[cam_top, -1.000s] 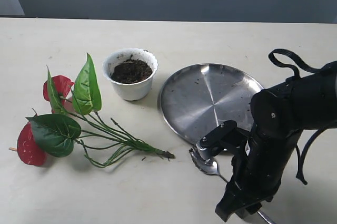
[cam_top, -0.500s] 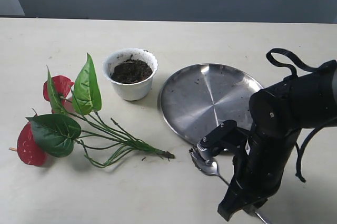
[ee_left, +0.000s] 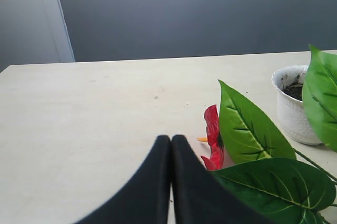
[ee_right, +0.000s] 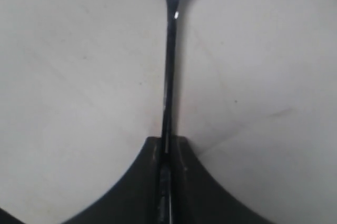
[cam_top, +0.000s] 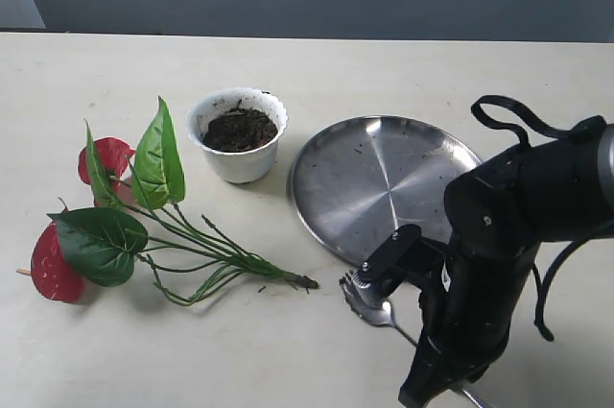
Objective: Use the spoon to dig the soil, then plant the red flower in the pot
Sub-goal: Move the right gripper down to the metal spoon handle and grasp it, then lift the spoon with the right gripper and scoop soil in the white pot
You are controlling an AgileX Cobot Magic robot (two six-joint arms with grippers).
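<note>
The spoon (cam_top: 375, 309) lies near the table's front edge, just in front of the plate; its bowl and the end of its handle show past my right arm (cam_top: 489, 264). My right gripper (ee_right: 167, 140) is shut on the spoon's thin handle (ee_right: 169, 76), low over the table. The red flower (cam_top: 50, 266) lies flat at the left, stems pointing right. The white pot (cam_top: 238, 160) holds dark soil (cam_top: 239, 130). My left gripper (ee_left: 170, 138) is shut on nothing, beside a red bloom (ee_left: 212, 134) and leaves, with the pot (ee_left: 295, 113) beyond them. It is out of the exterior view.
A large, empty round steel plate (cam_top: 384, 178) sits right of the pot, close behind the spoon's bowl. The flower's stem ends (cam_top: 302, 281) lie a short way left of the spoon. A dark wall backs the table.
My right arm has shifted slightly to the left, and the spoon's bowl has moved a little with it. The flower, pot and plate are where they were.
</note>
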